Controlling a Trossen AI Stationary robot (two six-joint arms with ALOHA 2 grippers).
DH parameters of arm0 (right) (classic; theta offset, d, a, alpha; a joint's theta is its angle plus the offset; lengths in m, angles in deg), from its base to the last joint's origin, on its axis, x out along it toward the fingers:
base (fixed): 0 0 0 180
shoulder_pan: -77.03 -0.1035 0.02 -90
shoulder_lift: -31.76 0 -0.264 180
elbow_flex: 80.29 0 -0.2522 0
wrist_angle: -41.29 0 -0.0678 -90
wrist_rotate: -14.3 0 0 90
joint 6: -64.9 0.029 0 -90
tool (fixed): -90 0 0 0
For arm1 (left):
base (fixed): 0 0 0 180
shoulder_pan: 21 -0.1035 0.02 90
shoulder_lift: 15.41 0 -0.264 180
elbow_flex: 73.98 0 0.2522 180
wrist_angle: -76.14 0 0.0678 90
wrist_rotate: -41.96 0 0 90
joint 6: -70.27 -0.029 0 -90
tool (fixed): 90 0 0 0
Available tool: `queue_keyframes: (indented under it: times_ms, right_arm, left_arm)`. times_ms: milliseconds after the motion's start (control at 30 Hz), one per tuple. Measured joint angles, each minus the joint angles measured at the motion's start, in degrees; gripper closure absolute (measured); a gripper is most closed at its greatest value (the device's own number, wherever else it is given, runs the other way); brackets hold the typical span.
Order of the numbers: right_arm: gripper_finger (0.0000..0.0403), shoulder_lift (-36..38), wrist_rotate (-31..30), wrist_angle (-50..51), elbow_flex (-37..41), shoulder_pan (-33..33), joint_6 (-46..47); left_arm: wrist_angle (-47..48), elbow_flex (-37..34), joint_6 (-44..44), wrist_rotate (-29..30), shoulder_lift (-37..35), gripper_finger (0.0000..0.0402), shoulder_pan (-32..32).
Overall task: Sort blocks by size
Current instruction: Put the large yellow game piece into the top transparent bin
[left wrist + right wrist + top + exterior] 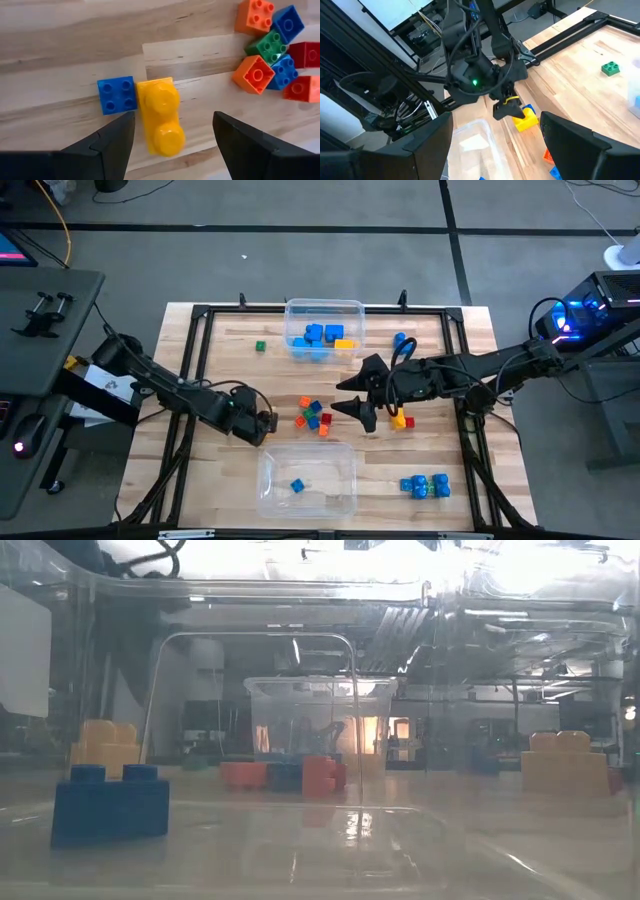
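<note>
Left tool (pixel 172 135): fingers are held apart, lowered over the surface (pixel 230 350) left of centre; a yellow brick (pixel 161 116) is seen between the fingertips, with no contact visible.
Yellow brick: lies flat on the surface, two round studs up; a small blue brick (pixel 116 94) touches its side.
Right tool (pixel 352 392): fingers are spread wide and nothing is held; it is positioned near the surface centre, just right of the small cube cluster.
Small cube cluster (pixel 313 415): orange, blue, green and red cubes are grouped at the centre, between the two tools.
Far bin (pixel 324 330): clear plastic; several blue bricks and one yellow brick are held inside.
Near bin (pixel 306 478): clear plastic; one small blue brick (pixel 297 486) is held inside.
Blue brick group (pixel 425 486): rests at the near right of the surface, beside the near bin.
Green cube (pixel 260 346): lies alone, left of the far bin.
Yellow and red pieces (pixel 402 420): lie just beside the right tool.
</note>
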Motion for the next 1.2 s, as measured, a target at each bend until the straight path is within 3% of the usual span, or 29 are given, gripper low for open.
queue_keyframes:
  times_ms: [300,667,800,967,1200]
  right_arm:
    - [0.0107,0.01,-0.21,0.0,0.0,0.1,-0.34]
    - [0.0107,-0.01,-0.23,0.61,0.0,0.1,-0.46]
    - [0.0107,-0.01,-1.6,1.23,0.0,0.1,-0.48]
    - [0.0107,-0.01,-2.35,1.69,0.0,0.12,-0.35]
    - [0.0107,-0.01,-2.35,1.66,0.0,0.12,-0.02]
  left_arm:
    - [-7.01,-5.21,0.43,-2.89,1.08,0.015,-2.16]
    - [-13.87,-5.43,-5.19,-8.13,6.74,0.0155,-2.65]
    - [-12.75,-3.97,-8.54,-8.07,6.83,0.0199,-2.63]
    - [-11.84,-2.97,-12.53,-6.19,6.42,0.0315,-2.65]
    - [-4.98,-2.99,-15.03,-0.82,-1.42,0.0317,-3.21]
